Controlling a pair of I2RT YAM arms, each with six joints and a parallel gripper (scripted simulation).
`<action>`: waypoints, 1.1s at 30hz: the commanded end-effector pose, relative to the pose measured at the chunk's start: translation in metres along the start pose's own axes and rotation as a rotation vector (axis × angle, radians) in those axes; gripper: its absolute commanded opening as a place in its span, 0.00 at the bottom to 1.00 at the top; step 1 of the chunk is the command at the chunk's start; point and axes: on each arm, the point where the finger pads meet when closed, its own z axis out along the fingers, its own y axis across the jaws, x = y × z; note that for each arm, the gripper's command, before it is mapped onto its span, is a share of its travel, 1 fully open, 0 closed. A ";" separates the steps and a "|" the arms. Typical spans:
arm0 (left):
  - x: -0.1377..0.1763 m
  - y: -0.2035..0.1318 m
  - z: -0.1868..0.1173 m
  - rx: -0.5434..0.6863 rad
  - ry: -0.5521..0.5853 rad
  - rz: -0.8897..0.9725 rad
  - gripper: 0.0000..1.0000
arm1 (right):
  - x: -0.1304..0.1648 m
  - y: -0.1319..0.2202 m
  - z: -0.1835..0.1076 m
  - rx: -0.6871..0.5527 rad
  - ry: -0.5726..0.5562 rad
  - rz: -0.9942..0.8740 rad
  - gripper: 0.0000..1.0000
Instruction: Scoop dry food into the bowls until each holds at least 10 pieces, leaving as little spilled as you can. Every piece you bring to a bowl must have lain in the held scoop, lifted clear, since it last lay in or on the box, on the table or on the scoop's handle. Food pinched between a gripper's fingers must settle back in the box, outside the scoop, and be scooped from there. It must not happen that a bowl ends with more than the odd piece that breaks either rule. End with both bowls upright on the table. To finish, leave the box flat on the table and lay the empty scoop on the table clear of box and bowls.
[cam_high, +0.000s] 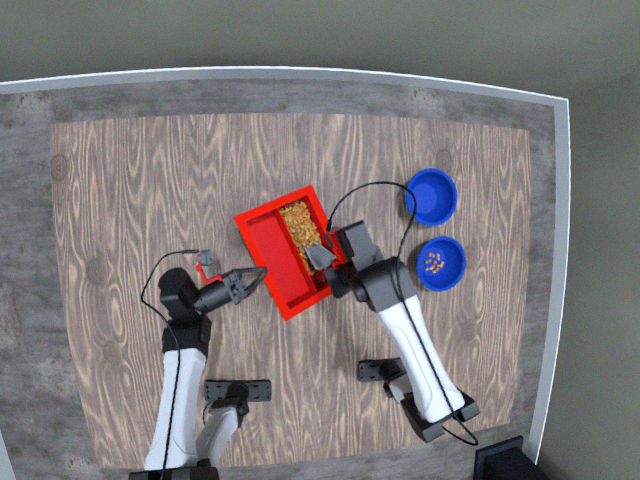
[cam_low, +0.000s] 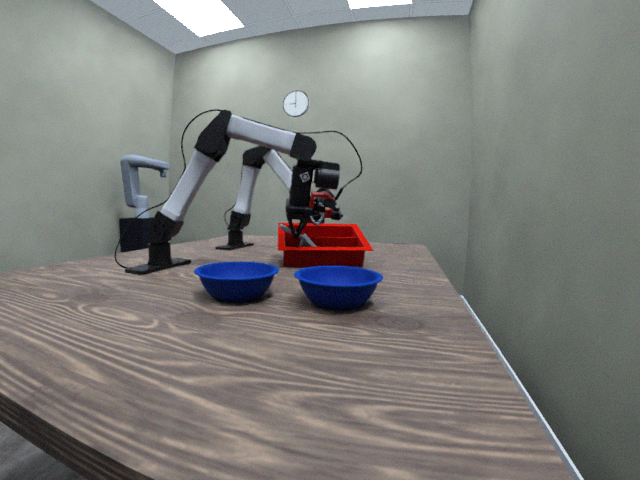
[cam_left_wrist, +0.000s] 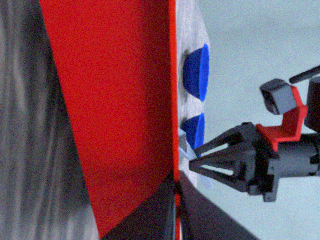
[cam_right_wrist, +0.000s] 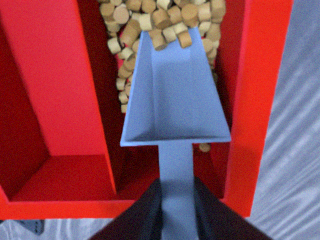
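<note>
Gripping the flat handle of the smooth, blue-grey scoop (cam_high: 320, 255) (cam_low: 306, 240) (cam_left_wrist: 183, 142) (cam_right_wrist: 182, 100), the right gripper (cam_high: 333, 271) (cam_low: 294, 233) (cam_left_wrist: 188, 161) (cam_right_wrist: 177, 185) holds its flared, straight-sided pan inside the food compartment of the glossy red box (cam_high: 247, 232) (cam_low: 323, 258) (cam_left_wrist: 115, 100) (cam_right_wrist: 265, 100). Stubby tan cylinders of dry food (cam_high: 302, 224) (cam_right_wrist: 165, 17) crowd the pan's front edge, a few overlapping it; most of the pan is bare. The left gripper (cam_high: 264, 269) (cam_left_wrist: 176, 178) has its tapered black fingers pinched on the box's thin wall. On the wood-grained table (cam_high: 129, 180) (cam_low: 310, 387), two round blue bowls stand upright beside the box: the nearer bowl (cam_high: 438, 262) (cam_low: 236, 281) (cam_left_wrist: 195, 132) carries a small cluster, the farther bowl (cam_high: 431, 196) (cam_low: 338, 286) (cam_left_wrist: 196, 72) only its smooth bottom.
</note>
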 end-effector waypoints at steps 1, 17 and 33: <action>-0.003 -0.032 -0.003 0.030 0.004 0.086 0.00 | -0.001 0.004 -0.008 0.001 -0.010 -0.016 0.00; -0.003 -0.037 0.000 -0.017 -0.004 0.078 0.00 | -0.001 0.002 -0.005 -0.051 0.001 0.000 0.00; -0.008 -0.047 -0.004 0.021 -0.016 0.115 0.00 | -0.001 0.006 -0.015 -0.054 -0.028 -0.017 0.00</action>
